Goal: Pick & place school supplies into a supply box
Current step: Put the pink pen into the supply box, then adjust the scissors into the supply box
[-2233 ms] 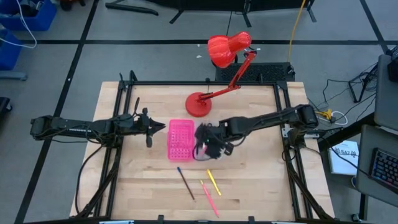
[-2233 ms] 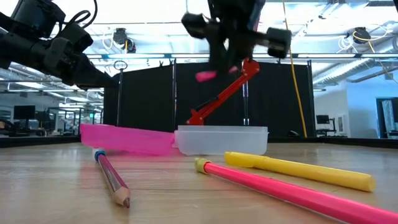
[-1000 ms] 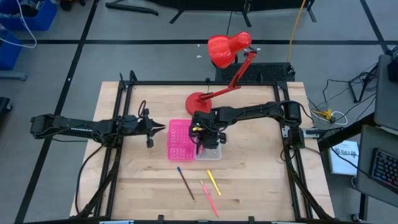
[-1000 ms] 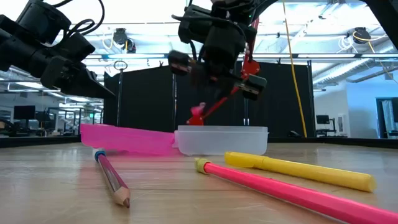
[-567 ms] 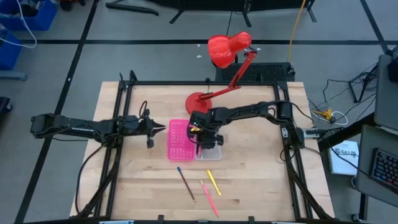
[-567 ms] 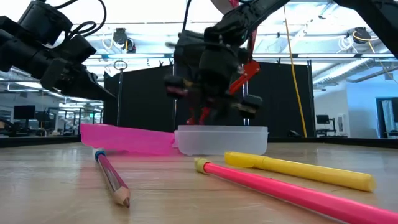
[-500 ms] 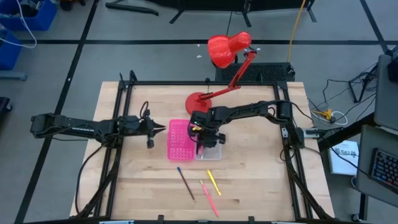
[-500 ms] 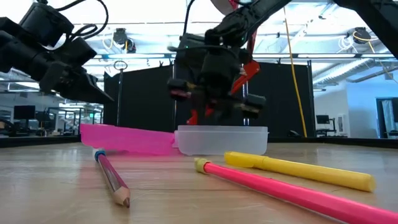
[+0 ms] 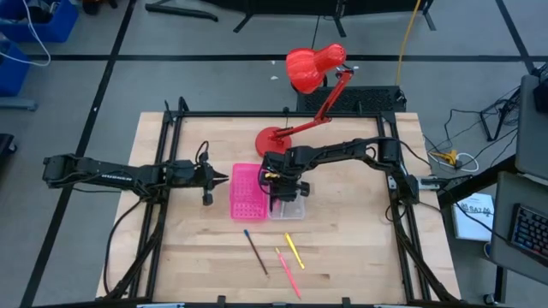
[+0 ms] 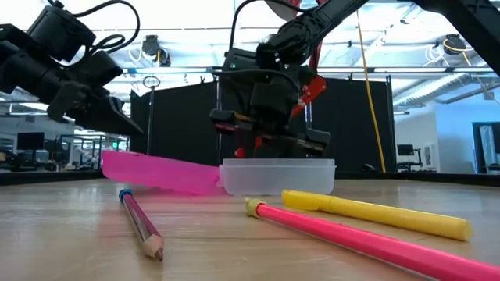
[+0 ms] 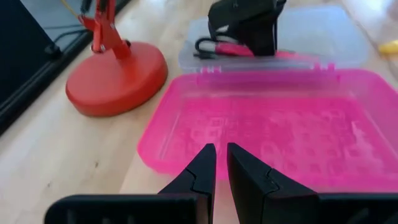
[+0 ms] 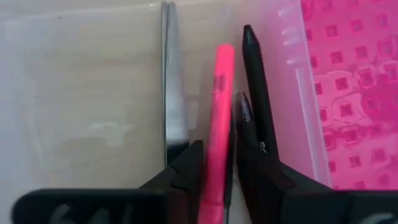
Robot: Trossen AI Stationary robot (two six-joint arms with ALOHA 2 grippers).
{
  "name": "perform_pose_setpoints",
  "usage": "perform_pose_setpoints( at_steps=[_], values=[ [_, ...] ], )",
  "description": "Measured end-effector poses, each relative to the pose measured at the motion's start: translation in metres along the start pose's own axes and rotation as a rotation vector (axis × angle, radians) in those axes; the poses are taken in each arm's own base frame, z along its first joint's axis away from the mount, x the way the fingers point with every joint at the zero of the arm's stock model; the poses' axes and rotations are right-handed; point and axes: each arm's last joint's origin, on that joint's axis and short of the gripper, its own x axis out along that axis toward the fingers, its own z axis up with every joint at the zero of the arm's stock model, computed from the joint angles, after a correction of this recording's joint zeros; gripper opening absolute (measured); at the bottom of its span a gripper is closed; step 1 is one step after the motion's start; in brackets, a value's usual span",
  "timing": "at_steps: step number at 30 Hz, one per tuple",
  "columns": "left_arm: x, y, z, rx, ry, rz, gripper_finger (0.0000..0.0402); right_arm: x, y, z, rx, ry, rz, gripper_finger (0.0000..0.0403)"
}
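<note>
Supply box (image 9: 257, 192) lies open mid-table: pink holed half on the left, clear half (image 12: 81, 93) on the right, just in front of the red lamp (image 9: 276, 143) base. Scissors (image 12: 169, 87) and a black pen (image 12: 256, 93) lie in the clear half. Right gripper (image 12: 214, 165) reaches down into it, fingers opening around a pink pen (image 12: 219, 106). Left gripper (image 11: 216, 163) hovers at the pink half's outer edge, fingers nearly closed, holding nothing. Pencil (image 9: 255, 251), pink pen (image 9: 288, 274) and yellow pen (image 9: 294, 250) lie loose on open wood near the front edge.
</note>
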Motion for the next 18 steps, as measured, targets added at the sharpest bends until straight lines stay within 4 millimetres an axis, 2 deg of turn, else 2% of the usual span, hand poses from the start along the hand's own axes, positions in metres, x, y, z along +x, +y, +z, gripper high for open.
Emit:
perform_pose_setpoints(
  at_steps=[6,12,15,18],
  values=[
    [0.000,0.000,0.001,-0.004,-0.010,-0.013,0.0049,-0.013,-0.001,0.011,0.002,0.019,-0.027,0.0136],
    [0.000,-0.001,0.001,-0.022,-0.014,-0.027,0.0049,-0.051,-0.001,0.042,0.035,0.188,-0.128,0.0151],
    [0.000,-0.001,0.002,-0.051,-0.021,-0.026,0.0049,-0.072,0.005,0.064,0.147,0.237,-0.178,0.0142],
    [0.000,0.000,0.004,-0.075,-0.041,-0.025,0.0049,-0.095,0.011,0.086,0.374,0.162,-0.238,0.0118]
  ],
)
